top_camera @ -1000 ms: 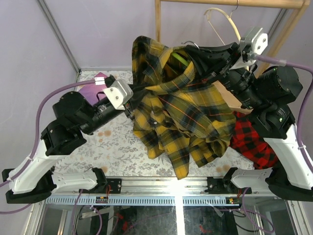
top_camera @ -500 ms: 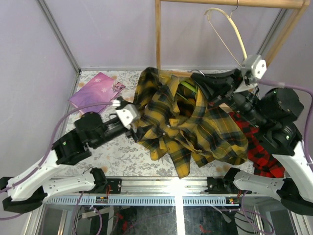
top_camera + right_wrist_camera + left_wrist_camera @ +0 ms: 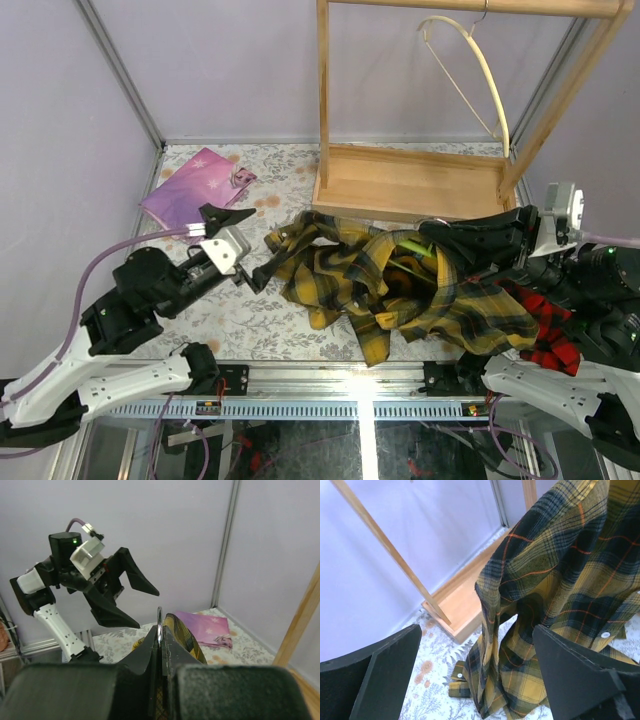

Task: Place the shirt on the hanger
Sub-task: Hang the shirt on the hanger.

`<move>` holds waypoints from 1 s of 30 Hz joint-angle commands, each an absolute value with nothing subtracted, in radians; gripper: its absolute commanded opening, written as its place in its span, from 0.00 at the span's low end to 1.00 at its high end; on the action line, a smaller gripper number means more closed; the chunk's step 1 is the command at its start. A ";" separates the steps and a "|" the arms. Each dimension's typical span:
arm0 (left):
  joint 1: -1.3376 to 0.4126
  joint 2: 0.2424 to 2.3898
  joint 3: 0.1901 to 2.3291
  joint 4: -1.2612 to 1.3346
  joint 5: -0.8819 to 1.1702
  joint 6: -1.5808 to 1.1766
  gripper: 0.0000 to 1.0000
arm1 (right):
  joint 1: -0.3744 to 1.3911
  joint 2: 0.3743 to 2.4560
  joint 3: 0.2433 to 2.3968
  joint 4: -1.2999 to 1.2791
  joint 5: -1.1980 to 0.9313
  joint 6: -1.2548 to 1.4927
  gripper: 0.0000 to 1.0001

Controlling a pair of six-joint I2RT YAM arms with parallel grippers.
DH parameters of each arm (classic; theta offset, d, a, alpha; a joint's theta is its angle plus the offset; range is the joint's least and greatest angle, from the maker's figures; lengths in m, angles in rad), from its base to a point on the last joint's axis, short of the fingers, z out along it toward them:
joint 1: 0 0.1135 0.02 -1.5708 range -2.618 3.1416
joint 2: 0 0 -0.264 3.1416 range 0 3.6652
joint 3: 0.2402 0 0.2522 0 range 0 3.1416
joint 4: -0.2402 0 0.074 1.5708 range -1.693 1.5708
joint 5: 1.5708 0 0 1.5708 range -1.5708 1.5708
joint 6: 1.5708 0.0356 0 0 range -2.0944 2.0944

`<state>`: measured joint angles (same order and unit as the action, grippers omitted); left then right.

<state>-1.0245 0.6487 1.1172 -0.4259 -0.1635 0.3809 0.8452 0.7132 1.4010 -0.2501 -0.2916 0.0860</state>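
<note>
**Shirt draped on hanger, held low over the table**

The table (image 3: 240,320) carries the lower folds of the shirt (image 3: 370,285), which is bunched just in front of the wooden rack base (image 3: 405,185). Its upper part is draped around the hanger (image 3: 405,244), so it appears partly mounted. The right gripper (image 3: 438,232) has its fingers clamped on the silver hook (image 3: 159,622), supporting the hanger. The left gripper (image 3: 256,243) is at the shirt's left edge, fingers apart and empty, probably placed to take a fold.
</note>
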 commanded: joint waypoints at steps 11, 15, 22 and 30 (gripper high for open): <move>-1.018 0.762 0.979 -0.312 -0.117 0.383 0.39 | 0.840 0.656 1.349 -0.133 -0.375 0.213 0.00; -1.017 0.757 0.998 -0.336 -0.183 0.394 0.06 | 0.841 0.646 1.354 -0.170 -0.371 0.196 0.00; -1.017 0.687 1.048 -0.381 -0.261 0.420 0.00 | 0.841 0.621 1.348 -0.238 -0.354 0.160 0.00; -1.018 0.660 1.071 -0.458 -0.220 0.406 0.43 | 0.840 0.603 1.335 -0.243 -0.342 0.159 0.00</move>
<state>-1.0248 0.6651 1.0374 -0.4000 -0.2211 0.3988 0.8448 0.6144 1.3243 -0.2905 -0.3573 0.1654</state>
